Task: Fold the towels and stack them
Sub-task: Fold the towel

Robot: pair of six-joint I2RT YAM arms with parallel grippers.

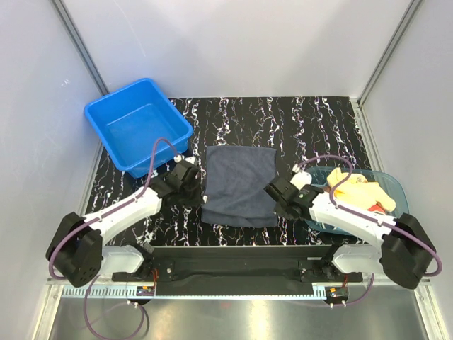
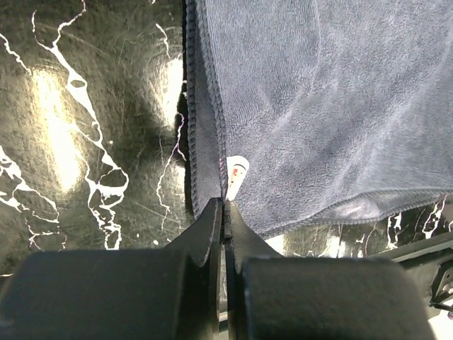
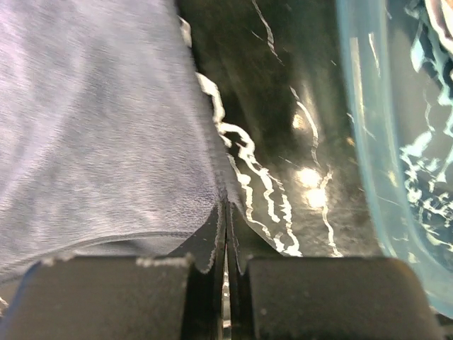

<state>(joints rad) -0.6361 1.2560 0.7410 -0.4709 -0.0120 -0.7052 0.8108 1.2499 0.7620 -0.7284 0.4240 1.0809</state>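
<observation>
Grey towel lies flat on marbled table, centre of frame. Left gripper pinched tight on its left edge, near lower corner. Right gripper pinched tight on right edge. Yellow towel heaped in teal bowl, right side.

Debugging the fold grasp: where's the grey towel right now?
Top view: the grey towel lies spread at the table centre, between the left gripper and right gripper, each pinching a side edge; blue tub far-left, teal bowl right.
</observation>
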